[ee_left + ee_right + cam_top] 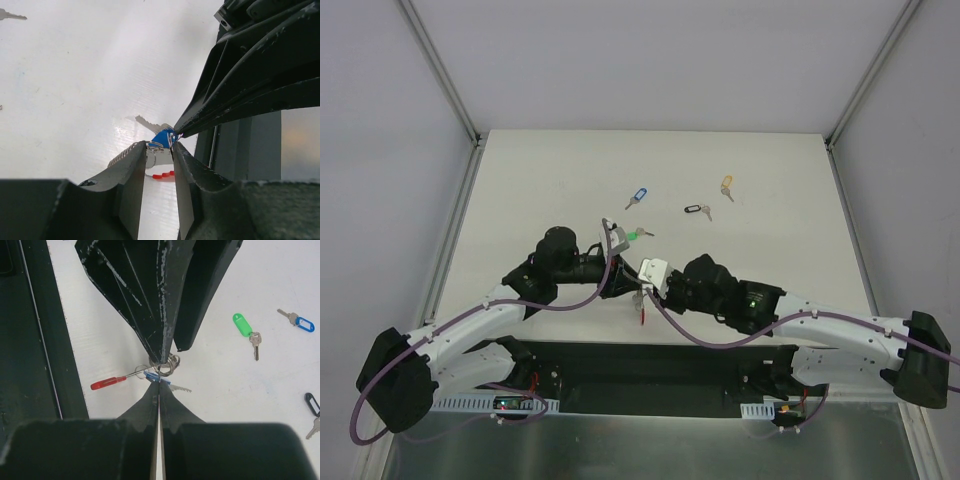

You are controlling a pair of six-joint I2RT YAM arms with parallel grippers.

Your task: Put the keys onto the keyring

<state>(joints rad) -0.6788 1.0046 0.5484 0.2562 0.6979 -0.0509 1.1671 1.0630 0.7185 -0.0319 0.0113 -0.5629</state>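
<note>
At the centre-left of the top view, the left tool [160,146] reaches in towards the middle of the white worktop [550,180]. Its jaws stand a narrow way apart. A silvery piece sits in the gap, and nothing shows either pad pressing on it.

Just beside those tips hangs the keyring [122,156], a loop of thin grey wire with a glossy red end. The red end trails down towards the near edge.

Right of it, tip to tip with the left tool, the right tool [159,384] is fully closed. It seems to pinch the held blue-tagged silver key [162,137] at its small wire loop, with the key's blade sticking out sideways.

Beyond the tools and towards the top, four more keys lie loose and well apart:
- the green-tagged key [242,324]
- the loose blue-tagged key [638,196]
- the black-tagged key [694,210]
- the yellow-tagged key [726,185]

As I judge it, the main risk is at the meeting point of the two tools.
- **Ring slipping:** with the left jaws parted, the ring may slide out and drop to the worktop. It could pull the blue-tagged key off before it is properly threaded.
- **Key twisting:** the right tool's hold is on a thin edge, so a small tug or twist could flick the key free.
- **Tips colliding:** the tips are so close that any sideways correction could knock one into the other.
</note>
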